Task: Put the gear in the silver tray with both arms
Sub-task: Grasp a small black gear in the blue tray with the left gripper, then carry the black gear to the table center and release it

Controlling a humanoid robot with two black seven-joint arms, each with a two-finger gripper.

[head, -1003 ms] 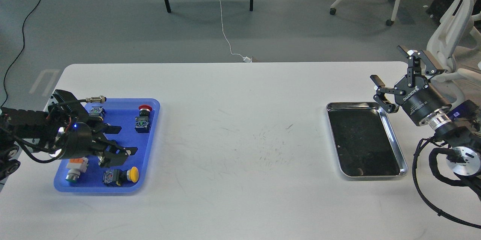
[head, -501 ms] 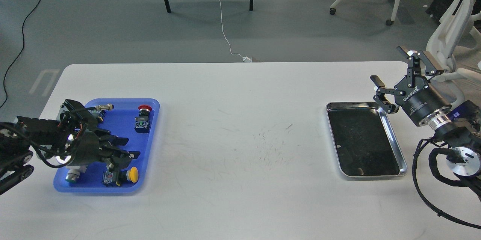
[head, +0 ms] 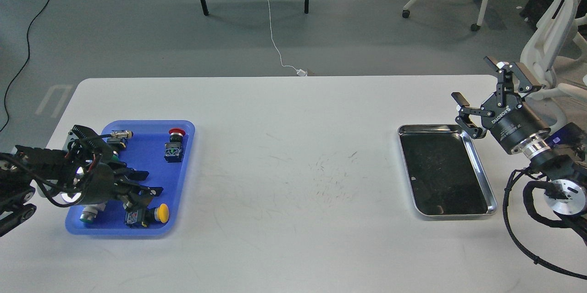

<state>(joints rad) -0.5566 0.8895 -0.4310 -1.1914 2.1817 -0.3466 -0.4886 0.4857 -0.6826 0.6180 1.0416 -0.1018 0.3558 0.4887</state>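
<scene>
The silver tray (head: pixel 479 165) lies empty at the table's right, its dark bottom bare. The gear is several small electrical parts in a blue plastic tray (head: pixel 188 164) at the left: a red push button (head: pixel 175 133), a yellow push button (head: pixel 159 212), a green-capped part (head: pixel 88 216) and a metal connector (head: pixel 120 135). My left gripper (head: pixel 144 183) is low over the blue tray's front middle, just above the yellow button, fingers apart, holding nothing that I can see. My right gripper (head: pixel 479 85) is open and empty, raised beyond the silver tray's far right corner.
The white table (head: pixel 293 155) has scuff marks in its middle. Beyond its far edge are table legs, a white cable and office chairs on the grey floor. My right arm's cable loop (head: pixel 518 210) hangs beside the silver tray.
My left gripper has moved left and toward the blue tray's front, and now covers the orange-and-white part. The right arm has not moved.
</scene>
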